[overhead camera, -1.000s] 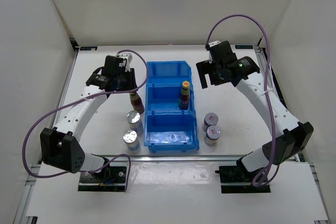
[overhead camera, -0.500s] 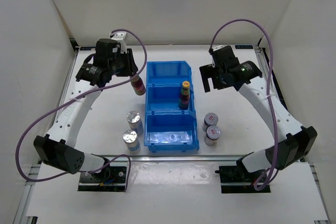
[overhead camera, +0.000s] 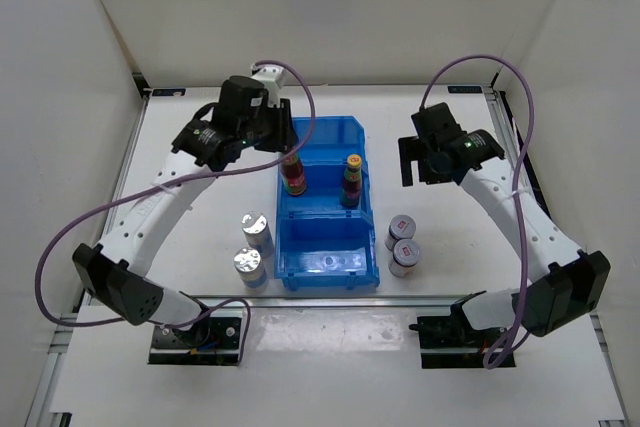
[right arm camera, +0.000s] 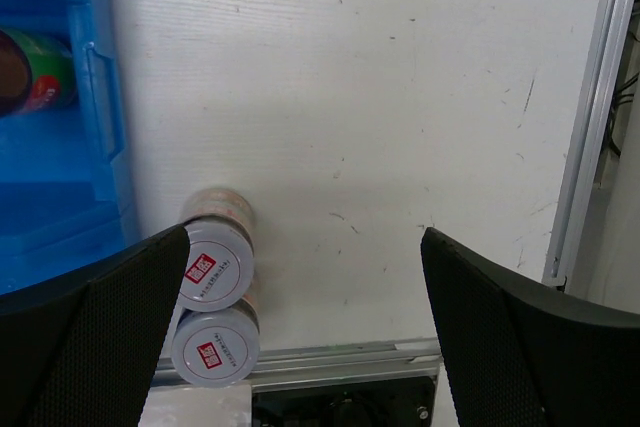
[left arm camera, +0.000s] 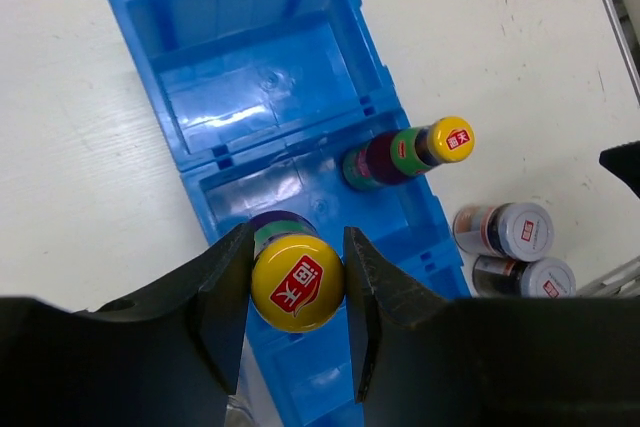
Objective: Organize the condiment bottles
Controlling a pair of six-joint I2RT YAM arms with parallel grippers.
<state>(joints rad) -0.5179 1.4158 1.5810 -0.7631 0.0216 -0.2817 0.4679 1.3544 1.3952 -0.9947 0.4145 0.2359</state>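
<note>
6 bottles are in view: 2 slim dark ones and 4 stubby shakers. There is 1 blue bin [overhead camera: 322, 137] of glossy moulded plastic, split into 3 compartments in a near-to-far row on the white table [right arm camera: 350, 97].

The slim ones are round dark glass with red labels, green neck bands and yellow caps printed in red. The held slim bottle [left arm camera: 297, 282] is upright at the left side of the middle compartment; whether its base touches the floor cannot be told. The second slim bottle [overhead camera: 351, 179] stands at the right side of that compartment.

The shakers are short clear cylinders with flat silver caps. The far plain shaker [overhead camera: 256, 230] and near plain shaker [overhead camera: 249, 265] stand left of the bin. The far red-marked shaker [overhead camera: 401, 227] and near red-marked shaker [overhead camera: 405, 254] touch each other right of it.

The left arm [overhead camera: 160, 207] arches far and rightward over the bin, wrist pointing down. The left gripper [left arm camera: 296, 257] is clamped on the held bottle's cap. The right arm [overhead camera: 510, 207] reaches far along the right side. The right gripper [right arm camera: 305, 242] hangs spread wide above bare table, holding nothing.
</note>
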